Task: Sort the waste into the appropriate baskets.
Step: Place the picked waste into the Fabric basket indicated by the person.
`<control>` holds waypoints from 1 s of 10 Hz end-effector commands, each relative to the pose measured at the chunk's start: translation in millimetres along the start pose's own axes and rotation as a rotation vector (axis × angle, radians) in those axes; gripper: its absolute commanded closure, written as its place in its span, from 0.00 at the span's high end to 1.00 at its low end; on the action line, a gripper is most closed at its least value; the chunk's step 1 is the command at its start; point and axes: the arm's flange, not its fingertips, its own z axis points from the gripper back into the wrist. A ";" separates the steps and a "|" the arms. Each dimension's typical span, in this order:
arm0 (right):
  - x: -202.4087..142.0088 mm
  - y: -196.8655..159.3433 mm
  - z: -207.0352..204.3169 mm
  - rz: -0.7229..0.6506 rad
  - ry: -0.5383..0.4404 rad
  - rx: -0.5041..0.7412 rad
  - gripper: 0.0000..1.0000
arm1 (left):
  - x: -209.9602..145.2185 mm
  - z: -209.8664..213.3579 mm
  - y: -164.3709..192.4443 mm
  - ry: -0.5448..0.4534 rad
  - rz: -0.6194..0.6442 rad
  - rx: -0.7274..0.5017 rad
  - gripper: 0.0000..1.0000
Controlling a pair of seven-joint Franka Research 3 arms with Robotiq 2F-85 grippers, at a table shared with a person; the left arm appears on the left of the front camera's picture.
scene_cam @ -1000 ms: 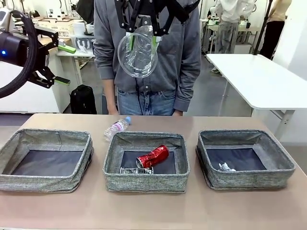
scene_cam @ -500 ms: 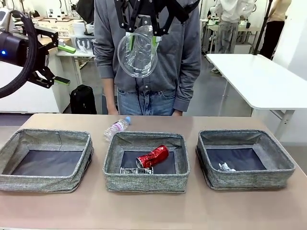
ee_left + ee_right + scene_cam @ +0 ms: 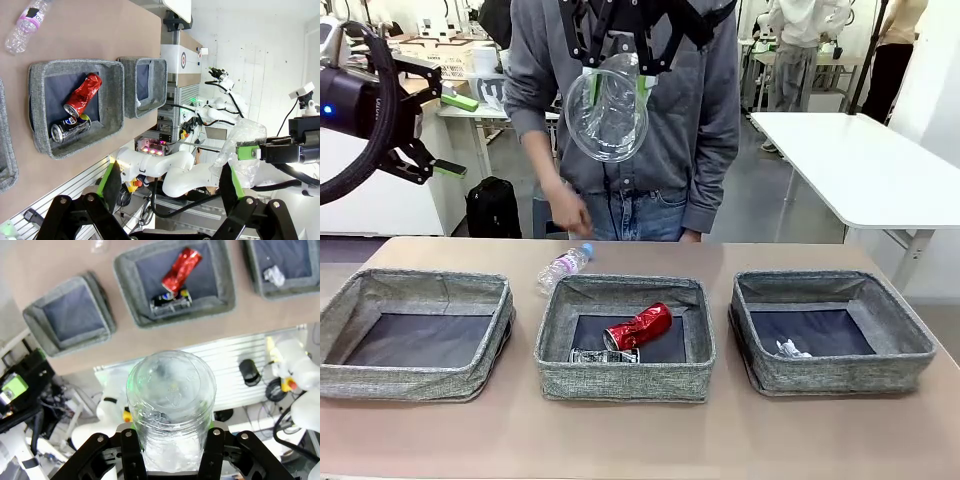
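Since the earlier frame the person's hand (image 3: 570, 215) has come up and forward, blurred, above the plastic bottle (image 3: 563, 268); both arms have kept their places. The bottle lies on the desk (image 3: 640, 440) just behind the far left corner of the middle basket (image 3: 625, 382). The right tool (image 3: 616, 85) hangs high before the person's chest, its pads clamped on a clear cup (image 3: 607, 115) whose mouth faces the camera. The left tool (image 3: 453, 135), raised at the left, stands wide with nothing between its fingers. Middle basket: red can (image 3: 638, 326) and dark can (image 3: 603, 356), touching. Right basket (image 3: 840, 375): paper wad (image 3: 792, 349). Left basket (image 3: 400, 382): at the desk's left end.
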 end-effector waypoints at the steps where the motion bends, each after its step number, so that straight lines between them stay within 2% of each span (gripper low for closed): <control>1: -0.8 0.4 2.9 0.000 -0.007 0.014 0.48 | -2.2 2.7 -0.1 0.009 -0.009 0.002 1.00; 10: -0.8 0.4 2.9 0.000 -0.007 0.014 0.48 | -2.2 2.7 -0.1 0.009 -0.009 0.002 1.00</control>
